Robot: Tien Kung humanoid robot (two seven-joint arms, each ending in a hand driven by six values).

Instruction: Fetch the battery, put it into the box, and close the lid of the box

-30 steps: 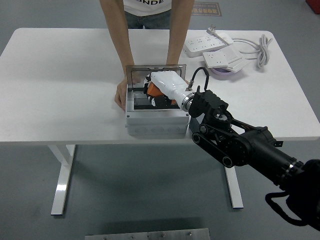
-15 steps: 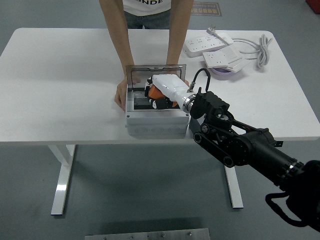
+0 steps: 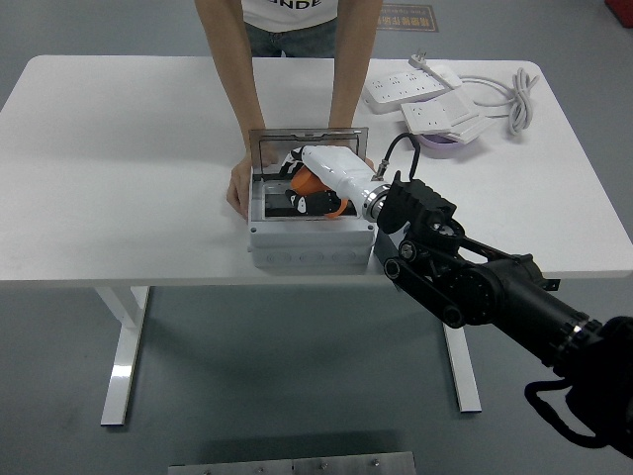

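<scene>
One battery (image 3: 309,186) under hand (image 3: 321,183), inside box (image 3: 309,242).

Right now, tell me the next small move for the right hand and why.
Probably release and lift out: the right hand is down inside the open grey plastic box with the orange battery, the lid stands upright, and a person's hand steadies the box.

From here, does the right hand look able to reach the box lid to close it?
Probably yes: the right hand is already inside the open box, and the lid stands upright just behind it, unobstructed.
</scene>
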